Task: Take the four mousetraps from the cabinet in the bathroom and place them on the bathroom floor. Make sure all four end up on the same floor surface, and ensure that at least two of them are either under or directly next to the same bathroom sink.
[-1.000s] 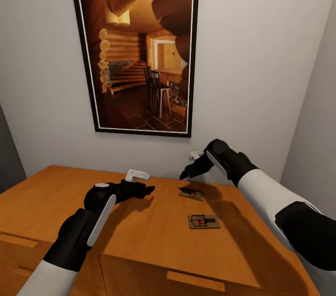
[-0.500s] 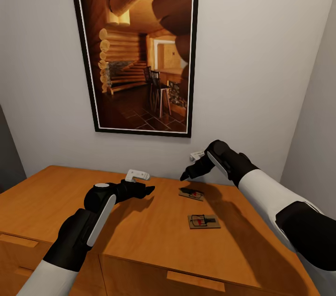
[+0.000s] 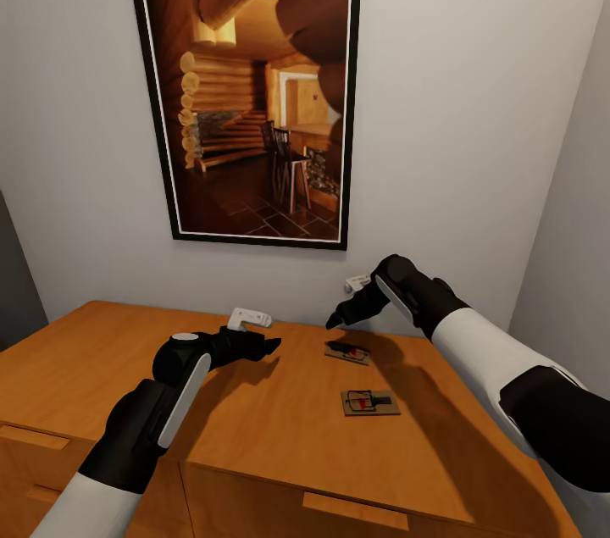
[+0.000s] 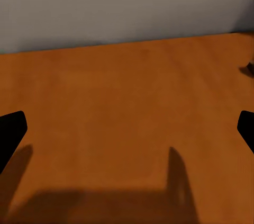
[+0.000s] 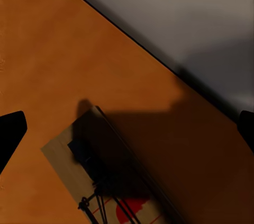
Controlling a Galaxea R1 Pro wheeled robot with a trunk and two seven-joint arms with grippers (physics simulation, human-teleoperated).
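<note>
Two mousetraps lie on the orange-brown cabinet (image 3: 254, 445) top, right of centre: the far mousetrap (image 3: 347, 352) and the near mousetrap (image 3: 370, 402), each a flat wooden base with dark wire and a red spot. My right gripper (image 3: 339, 318) hovers open just above and behind the far one, which lies in shadow below the spread fingers as the mousetrap (image 5: 106, 181) in the right wrist view, gripper (image 5: 127, 131). My left gripper (image 3: 264, 345) hangs open over bare wood at the middle of the top, apart from both traps; its wrist view has the gripper (image 4: 127, 131) above plain wood.
A large framed picture (image 3: 254, 89) of a log cabin interior hangs on the grey wall right behind the cabinet. A second wall (image 3: 576, 250) closes in on the right. Drawer fronts with a bar handle (image 3: 356, 511) face me below the top's front edge.
</note>
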